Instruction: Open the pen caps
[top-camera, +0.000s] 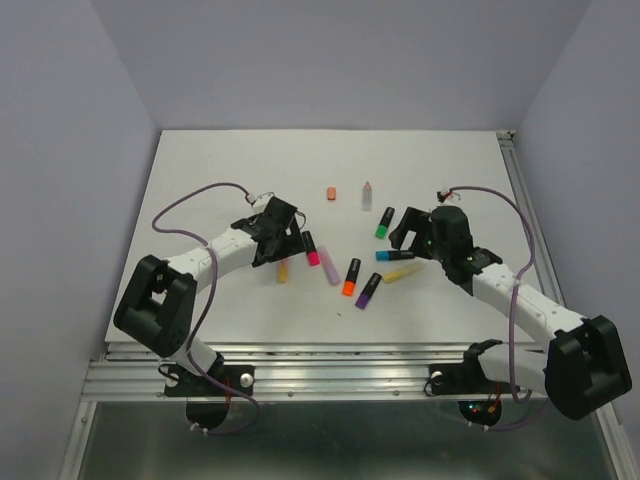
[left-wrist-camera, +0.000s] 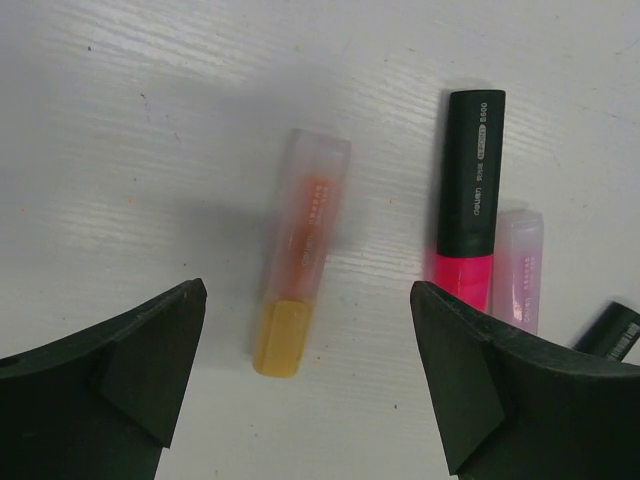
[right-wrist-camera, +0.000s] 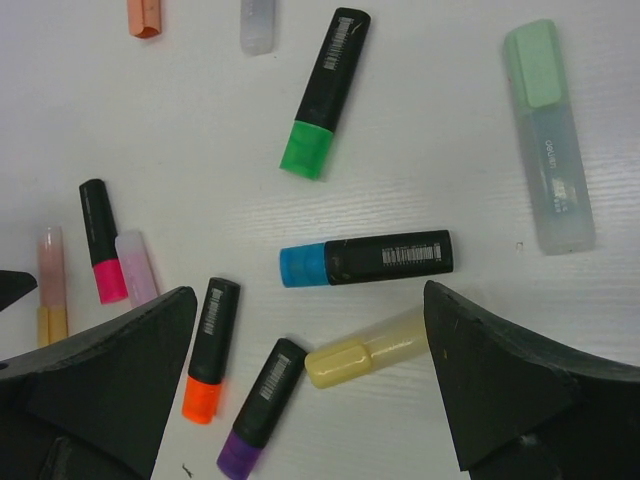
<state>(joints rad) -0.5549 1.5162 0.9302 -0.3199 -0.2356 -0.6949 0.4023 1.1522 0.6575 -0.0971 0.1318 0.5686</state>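
Capped pens (right-wrist-camera: 365, 258) lie scattered flat; one orange cap (right-wrist-camera: 143, 17) lies loose.

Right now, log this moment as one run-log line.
left end effector: open, above peach pen, holding nothing | right end effector: open, above blue-capped pen and yellow pen | orange cap: lying loose

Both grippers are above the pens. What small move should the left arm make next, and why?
Probably lower the left gripper straight down and close it on the translucent peach pen. The jaws stand open and empty, the pen lies between them and across their closing line, clear of the black pink-ended pen, and its yellow-orange cap is still on.
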